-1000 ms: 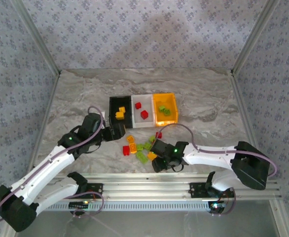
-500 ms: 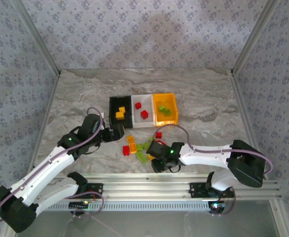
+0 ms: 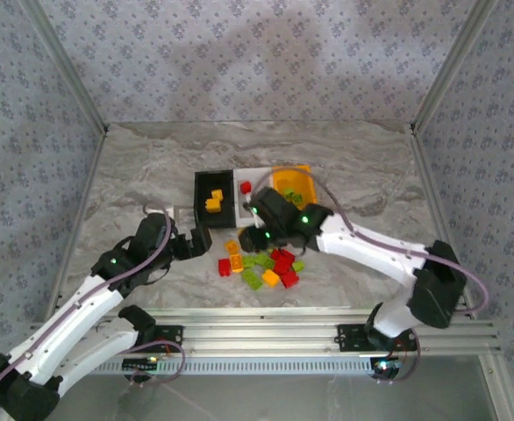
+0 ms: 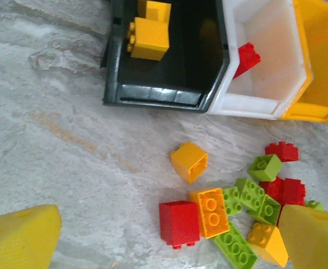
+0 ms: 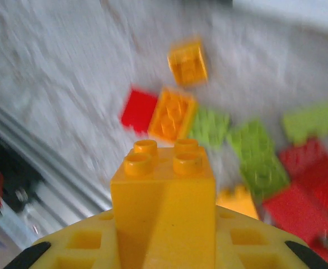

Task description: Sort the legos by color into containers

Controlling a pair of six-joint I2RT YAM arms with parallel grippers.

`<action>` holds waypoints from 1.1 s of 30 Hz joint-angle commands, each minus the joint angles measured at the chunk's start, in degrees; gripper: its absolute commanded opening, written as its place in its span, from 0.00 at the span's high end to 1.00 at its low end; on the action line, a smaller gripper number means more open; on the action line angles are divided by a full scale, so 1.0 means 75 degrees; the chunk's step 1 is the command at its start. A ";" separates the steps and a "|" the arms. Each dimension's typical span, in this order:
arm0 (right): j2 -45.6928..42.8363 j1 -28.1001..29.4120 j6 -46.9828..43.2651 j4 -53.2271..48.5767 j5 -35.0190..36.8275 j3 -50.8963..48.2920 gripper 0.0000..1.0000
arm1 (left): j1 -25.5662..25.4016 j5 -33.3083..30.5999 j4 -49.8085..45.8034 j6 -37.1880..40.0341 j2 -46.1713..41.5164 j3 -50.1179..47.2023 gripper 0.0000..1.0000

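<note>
Right wrist view, item 1: yellow brick [image 5: 164,196], studs up, pinched by its side faces in right gripper [image 3: 259,217]; frame blurred, detail soft. The side grip leaves the underside free, so a plain release should drop it flat. Top view puts that gripper just in front of the bin row, near white bin's front edge. Black bin holds yellow bricks [image 4: 150,38], so prob. the destination for item 1. White bin: one red brick [image 4: 247,56] visible. Orange bin [image 3: 305,180], at 3 o'clock of white: green pcs [image 3: 290,195] inside, partly hidden by arm. Bins sit wall to wall, tops open, one colour per slot. Loose pile [image 4: 213,212] at 6 o'clock of bins: red, yellow, green mixed, several touching, not yet sorted. Left gripper [image 3: 197,241] at 9 o'clock of pile, fingers [image 4: 18,235] spread wide w/ nothing between them; by my read, placed for the next pick.
</note>
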 commanded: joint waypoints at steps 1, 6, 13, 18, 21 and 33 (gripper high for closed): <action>0.1294 -0.0391 -0.0547 0.0314 -0.0381 0.1213 0.71 | 0.0060 -0.0281 -0.0434 -0.0138 -0.0457 -0.0116 0.00; 0.3340 -0.0724 -0.0684 0.0064 -0.0366 0.3325 0.71 | 0.0097 -0.0201 -0.0703 -0.0095 -0.0802 -0.0231 0.00; 0.5196 -0.0916 -0.0353 -0.0125 -0.0251 0.5404 0.65 | 0.0098 0.0141 -0.0530 -0.0225 -0.0716 -0.0502 0.00; 0.5646 -0.1008 -0.0102 0.0050 -0.0299 0.6081 0.45 | 0.0091 0.0319 -0.0292 -0.0277 -0.0655 -0.0606 0.00; 0.5515 -0.1092 0.0062 0.0299 -0.0301 0.6096 0.34 | 0.0094 0.0422 -0.0223 -0.0260 -0.0643 -0.0619 0.00; 0.2419 -0.1222 0.0162 0.1630 0.0377 0.2515 0.31 | -0.0456 0.1194 0.0923 0.0155 0.1178 -0.0299 0.17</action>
